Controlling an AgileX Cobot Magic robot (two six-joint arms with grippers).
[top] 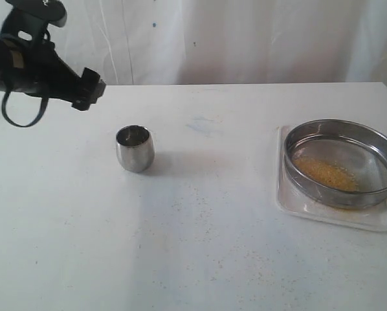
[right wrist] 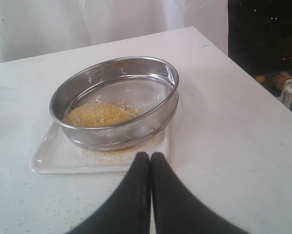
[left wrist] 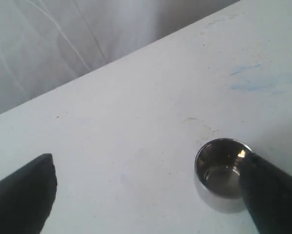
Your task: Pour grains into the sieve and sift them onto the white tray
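The sieve (top: 329, 192) sits on the white tray (top: 368, 220), close to the right edge of the surface (top: 213, 246), with the grains (top: 326, 172) heaped to one side of the mesh. It looks like a stiff, slick steel ring, probably light, so pinching over the rim wall seems the best hold. Tilt it and those loose grains slide. Right tool (right wrist: 151, 158) is pressed shut on nothing, just short of the tray. Left tool (left wrist: 147, 160) hangs wide open and empty near the steel cup (top: 135, 152). There's plenty of bare room between cup and tray.

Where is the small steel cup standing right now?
In the exterior view the steel cup stands upright on the table, left of centre, near the open left gripper and apart from the sieve on the right.
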